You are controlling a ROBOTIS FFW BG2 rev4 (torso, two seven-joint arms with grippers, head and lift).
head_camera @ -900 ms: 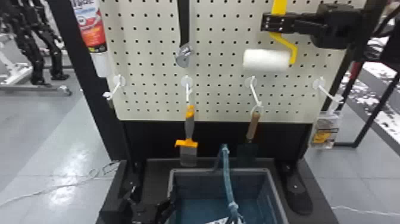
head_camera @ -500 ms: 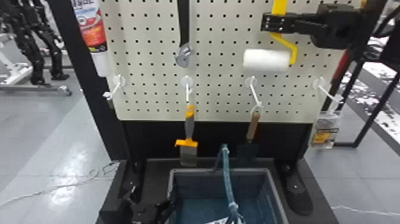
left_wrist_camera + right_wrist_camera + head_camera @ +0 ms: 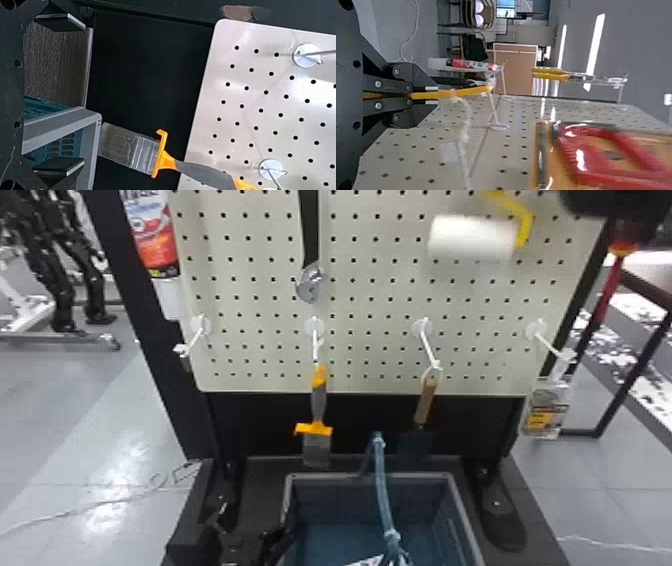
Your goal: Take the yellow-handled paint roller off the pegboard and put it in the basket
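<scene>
One paint roller [image 3: 467, 238], its yellow handle [image 3: 462, 92] pinched in the right claw [image 3: 600, 202]; the basket [image 3: 330, 476] beside the left claw [image 3: 272, 540], spread wide.

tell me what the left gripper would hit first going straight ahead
Probably the black panel below the pegboard, though how closely the left gripper would pass the basket is unclear.

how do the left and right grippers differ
The left gripper is open and empty, while the right gripper is shut on the yellow-handled paint roller. The left one is low beside the basket; the right one is up by the pegboard. Both have flat black fingers.
</scene>
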